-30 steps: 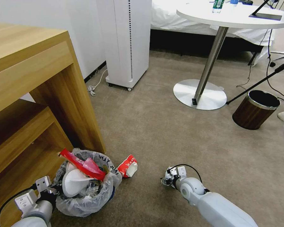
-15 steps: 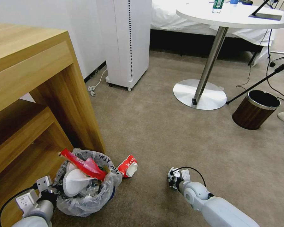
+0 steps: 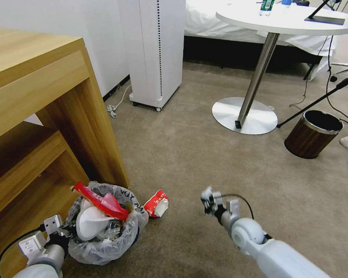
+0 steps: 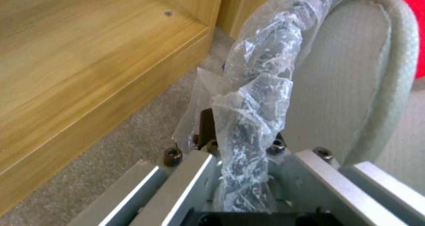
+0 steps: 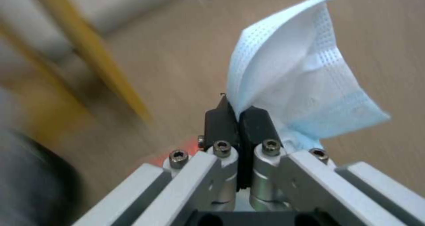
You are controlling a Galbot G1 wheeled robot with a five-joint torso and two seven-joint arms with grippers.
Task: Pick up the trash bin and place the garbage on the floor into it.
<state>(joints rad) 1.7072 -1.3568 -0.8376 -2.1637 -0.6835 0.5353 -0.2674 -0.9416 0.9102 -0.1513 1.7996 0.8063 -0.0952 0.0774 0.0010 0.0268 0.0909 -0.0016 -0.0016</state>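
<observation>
Right gripper (image 5: 238, 114) — pinching face mask (image 5: 292, 76) (white-blue)

white arms, black-cabled silver end effectors

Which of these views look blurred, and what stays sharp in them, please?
Right wrist view: the background streaks with motion blur, while the right gripper and its pinched white-blue face mask stay sharp. Head view: slight smear around that gripper. Left wrist view: steady, soft on the trash bin liner.
</observation>
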